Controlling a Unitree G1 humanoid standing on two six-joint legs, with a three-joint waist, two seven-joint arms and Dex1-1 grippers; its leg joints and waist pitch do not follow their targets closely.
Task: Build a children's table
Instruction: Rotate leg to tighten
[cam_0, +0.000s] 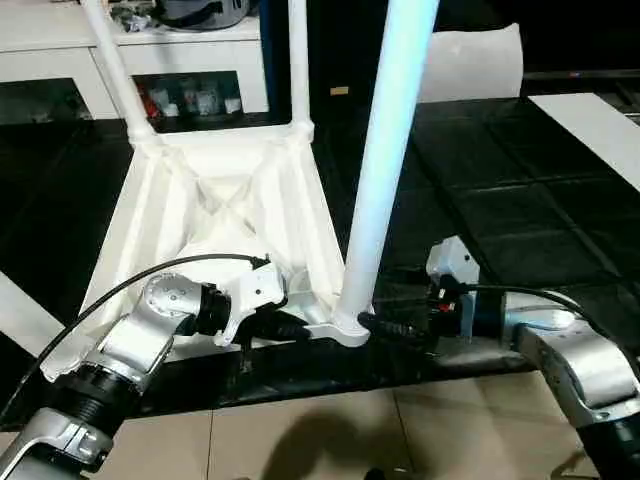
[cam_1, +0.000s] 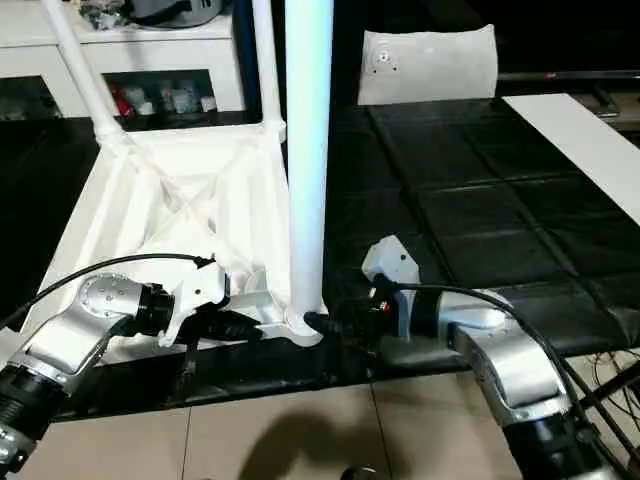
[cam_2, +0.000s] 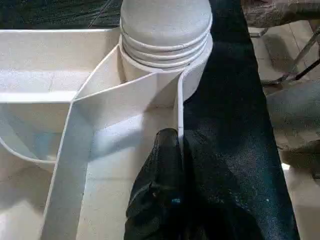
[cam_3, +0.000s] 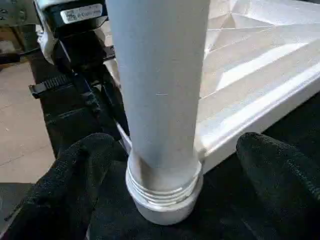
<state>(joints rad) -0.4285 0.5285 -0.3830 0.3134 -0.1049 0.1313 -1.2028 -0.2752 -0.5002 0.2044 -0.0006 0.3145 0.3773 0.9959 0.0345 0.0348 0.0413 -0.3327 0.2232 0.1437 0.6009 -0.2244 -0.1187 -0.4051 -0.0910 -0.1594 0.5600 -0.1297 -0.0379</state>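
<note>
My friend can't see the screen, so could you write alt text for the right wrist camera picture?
A white table leg stands upright in a corner socket of the upturned white tabletop, its threaded base showing. The right gripper has its two black fingers open, one on either side of the leg's base.

1. A black work surface (cam_0: 520, 200), divided into square panels, covers the middle of the frame.
2. Beige floor tiles (cam_0: 330, 435) run along the bottom edge.
3. A white cabinet (cam_0: 60, 45) with glass-fronted compartments stands in the upper left.
</note>
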